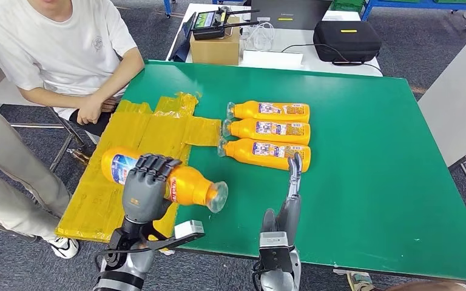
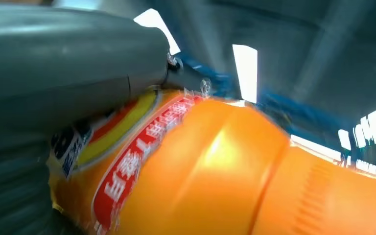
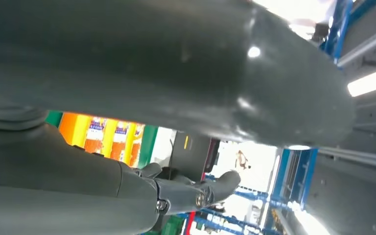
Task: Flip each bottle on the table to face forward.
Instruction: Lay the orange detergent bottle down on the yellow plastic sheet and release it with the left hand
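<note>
My left hand (image 1: 144, 185) grips an orange bottle (image 1: 188, 185) around its middle and holds it lying sideways over the table's near left edge, cap end toward the right. Up close, the same bottle (image 2: 215, 171) shows its red and white label under my thumb. Three more orange bottles lie side by side in a row on the green table (image 1: 370, 157): the far one (image 1: 270, 111), the middle one (image 1: 268, 130) and the near one (image 1: 266, 153), labels up, caps to the left. My right hand (image 1: 291, 188) is open, fingers stretched toward the near bottle's base, holding nothing.
Yellow plastic sheeting (image 1: 133, 145) covers the table's left part and hangs off its edge. A person in a white shirt (image 1: 60, 42) sits at the far left corner. A cardboard box (image 1: 215, 45) and a black case (image 1: 346, 39) stand on a white table behind.
</note>
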